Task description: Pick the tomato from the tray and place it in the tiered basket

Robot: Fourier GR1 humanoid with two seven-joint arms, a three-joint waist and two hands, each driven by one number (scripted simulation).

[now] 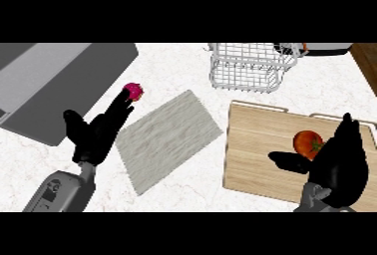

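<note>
Over on the right side of the counter sits the wooden tray (258, 149), with the tomato (307, 142) on it near the far right part of the board, green stem bit showing. Right hand (335, 162) is right beside it, fingers pretty much straight and pointing away from the robot, thumb sticking out to the left just below the tomato. It's touching or nearly touching the tomato's right edge, but the fingers aren't wrapped around it (so it reads as an open hand, not a grip).

Tiered basket (247, 67) is the white wire thing at the far edge of the counter, up beyond the tray's left corner and well apart from the tomato.

Left hand (95, 132) is over at the left, also spread with fingers straight, fingertips up next to a small pink thing (133, 91) near the edge of a grey appliance (52, 84). Can't tell if it's actually touching it. A grey mat (168, 139) lies tilted between the left hand and the tray.
</note>
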